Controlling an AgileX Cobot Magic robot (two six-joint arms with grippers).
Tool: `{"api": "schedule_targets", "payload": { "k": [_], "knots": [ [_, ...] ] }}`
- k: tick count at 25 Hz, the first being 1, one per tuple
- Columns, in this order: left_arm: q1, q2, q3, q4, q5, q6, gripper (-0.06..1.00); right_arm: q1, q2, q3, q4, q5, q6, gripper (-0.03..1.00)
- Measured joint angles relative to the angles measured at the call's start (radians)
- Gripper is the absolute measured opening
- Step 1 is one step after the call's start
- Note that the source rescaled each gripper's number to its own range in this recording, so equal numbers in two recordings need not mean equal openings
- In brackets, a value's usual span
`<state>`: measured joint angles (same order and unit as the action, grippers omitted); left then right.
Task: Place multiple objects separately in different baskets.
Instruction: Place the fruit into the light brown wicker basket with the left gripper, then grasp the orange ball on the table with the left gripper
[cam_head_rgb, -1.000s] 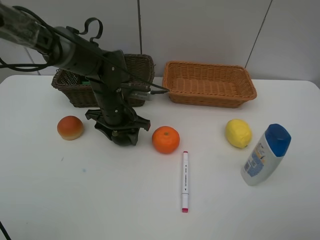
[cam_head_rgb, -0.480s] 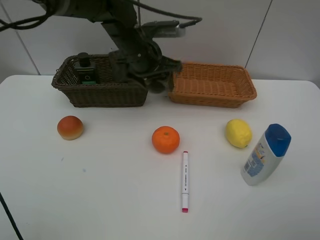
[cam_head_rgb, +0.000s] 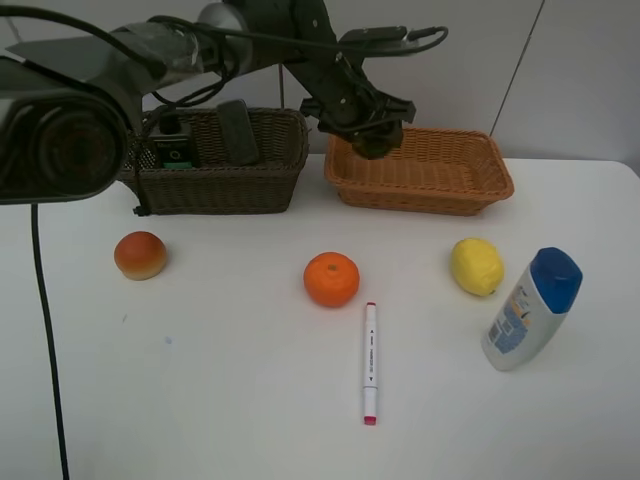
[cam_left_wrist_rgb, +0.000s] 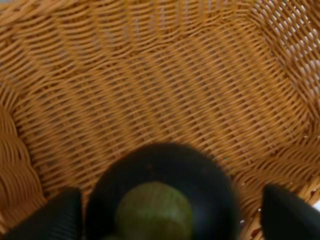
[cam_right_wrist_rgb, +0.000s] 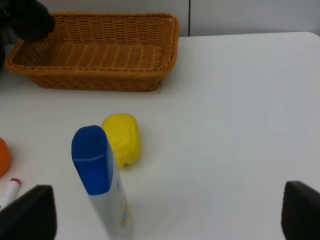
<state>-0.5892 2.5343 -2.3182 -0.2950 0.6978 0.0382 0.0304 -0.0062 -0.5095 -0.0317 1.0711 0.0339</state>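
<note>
My left gripper (cam_head_rgb: 366, 134) hangs over the near-left corner of the light orange-tan basket (cam_head_rgb: 440, 185). In the left wrist view the dark mangosteen (cam_left_wrist_rgb: 160, 195) sits between the fingers (cam_left_wrist_rgb: 57, 215) with a gap on one side, so the jaws stand open around it above the basket floor (cam_left_wrist_rgb: 150, 90). The peach (cam_head_rgb: 140, 255), orange (cam_head_rgb: 331, 279), lemon (cam_head_rgb: 476, 266), pink-tipped marker (cam_head_rgb: 370, 362) and blue-capped bottle (cam_head_rgb: 530, 308) lie on the table. The dark brown basket (cam_head_rgb: 220, 185) holds the green bottle (cam_head_rgb: 172, 140) and black eraser (cam_head_rgb: 238, 132). My right gripper (cam_right_wrist_rgb: 165, 212) is open and holds nothing.
The right wrist view looks over the blue-capped bottle (cam_right_wrist_rgb: 100, 175) and lemon (cam_right_wrist_rgb: 121, 139) toward the tan basket (cam_right_wrist_rgb: 100, 50). The two baskets stand side by side at the table's back edge, against the wall. White tabletop (cam_head_rgb: 200, 380) stretches in front.
The left arm rose from the table beside the orange, carried the mangosteen past the dark basket to above the tan basket, and its jaws have widened.
</note>
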Motion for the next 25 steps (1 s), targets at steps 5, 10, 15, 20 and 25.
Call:
{"api": "schedule_targets", "payload": {
  "k": [5, 10, 15, 20, 25],
  "knots": [
    [0.0, -0.005, -0.012, -0.001, 0.024, -0.007, 0.97, 0.0, 0.0, 0.0, 0.0, 0.0, 0.0, 1.0],
    [0.0, -0.089, -0.012, 0.0, 0.243, -0.038, 0.98, 0.0, 0.0, 0.0, 0.0, 0.0, 0.0, 1.0],
    [-0.001, -0.226, -0.006, 0.05, 0.495, -0.115, 0.98, 0.0, 0.0, 0.0, 0.0, 0.0, 0.0, 1.0],
    [0.0, -0.358, 0.099, 0.118, 0.504, -0.137, 0.98, 0.0, 0.0, 0.0, 0.0, 0.0, 0.0, 1.0],
    [0.01, -0.59, 0.405, 0.146, 0.503, -0.16, 0.98, 0.0, 0.0, 0.0, 0.0, 0.0, 0.0, 1.0]
  ]
}}
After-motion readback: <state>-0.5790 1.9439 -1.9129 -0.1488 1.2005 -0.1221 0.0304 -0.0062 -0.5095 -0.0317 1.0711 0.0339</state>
